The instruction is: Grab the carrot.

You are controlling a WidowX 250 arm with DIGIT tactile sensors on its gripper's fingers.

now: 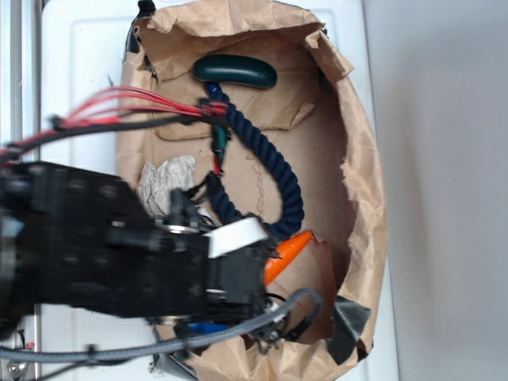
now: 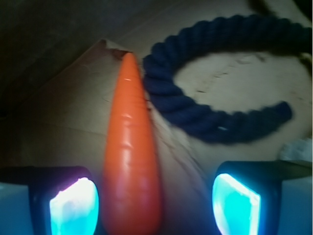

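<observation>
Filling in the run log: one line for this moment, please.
gripper: open, pads either side of carrot | carrot: nearer left pad, not clamped | rope: beside carrot

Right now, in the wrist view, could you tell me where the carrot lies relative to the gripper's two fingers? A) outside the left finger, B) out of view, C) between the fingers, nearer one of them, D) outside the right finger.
C: the carrot lies between the open gripper fingers, close beside the finger pad on the picture's left, with a wide gap to the other.
</observation>
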